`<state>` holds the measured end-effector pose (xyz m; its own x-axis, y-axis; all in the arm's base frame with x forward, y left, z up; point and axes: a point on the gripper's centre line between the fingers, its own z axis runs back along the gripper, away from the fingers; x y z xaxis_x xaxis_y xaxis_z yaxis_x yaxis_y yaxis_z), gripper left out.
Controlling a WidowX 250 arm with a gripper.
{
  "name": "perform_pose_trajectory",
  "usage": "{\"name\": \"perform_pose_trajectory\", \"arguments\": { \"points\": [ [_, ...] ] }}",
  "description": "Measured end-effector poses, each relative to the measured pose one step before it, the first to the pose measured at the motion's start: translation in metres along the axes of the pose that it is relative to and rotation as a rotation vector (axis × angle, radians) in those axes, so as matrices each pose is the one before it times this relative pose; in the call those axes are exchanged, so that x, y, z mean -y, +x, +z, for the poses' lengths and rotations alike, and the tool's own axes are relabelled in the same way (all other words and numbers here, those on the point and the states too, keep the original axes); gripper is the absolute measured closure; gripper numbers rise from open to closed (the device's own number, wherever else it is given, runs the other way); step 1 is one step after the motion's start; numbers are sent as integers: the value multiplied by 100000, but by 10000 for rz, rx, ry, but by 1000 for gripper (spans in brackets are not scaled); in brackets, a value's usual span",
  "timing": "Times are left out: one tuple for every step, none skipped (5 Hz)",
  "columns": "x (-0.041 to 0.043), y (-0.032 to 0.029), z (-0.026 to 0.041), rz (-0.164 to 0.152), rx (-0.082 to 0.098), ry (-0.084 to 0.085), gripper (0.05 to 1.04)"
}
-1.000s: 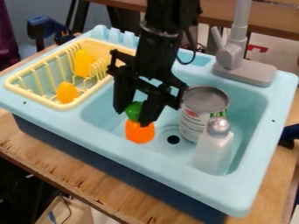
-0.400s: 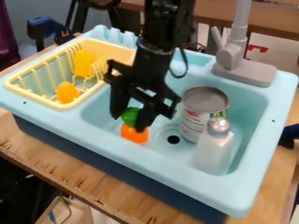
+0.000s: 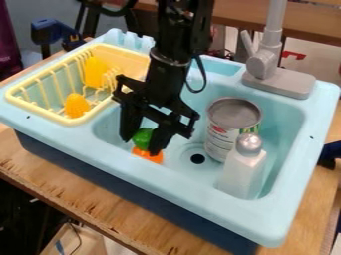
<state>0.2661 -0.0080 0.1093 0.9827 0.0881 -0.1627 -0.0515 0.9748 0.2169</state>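
Note:
The black gripper [image 3: 142, 143] hangs over the left part of the sink basin, its fingers shut around the green top of an orange toy [image 3: 148, 156]. That green top [image 3: 142, 138] sits between the fingers, and the orange part shows below them, low in the basin near its front left wall. One finger partly covers the toy. Whether it touches the basin floor I cannot tell.
Right of the gripper stand a metal can [image 3: 233, 124] and a white bottle with a silver cap [image 3: 244, 167]. A yellow rack [image 3: 70, 121] on the left holds two yellow things. The grey faucet [image 3: 278, 79] rises at the back right.
My gripper has moved left and lower in the view, with the green and orange toy moving along with it. Less of the orange part shows now. The can, bottle and rack have not moved.

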Motion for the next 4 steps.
{"name": "perform_pose_trajectory", "arguments": {
  "points": [
    [-184,362,1081,137,93,20,124],
    [-611,1152,3309,438,516,92,78],
    [-831,256,4122,589,296,538,82],
    [-2129,-983,2827,26,568,-22,82]
  ]
}}
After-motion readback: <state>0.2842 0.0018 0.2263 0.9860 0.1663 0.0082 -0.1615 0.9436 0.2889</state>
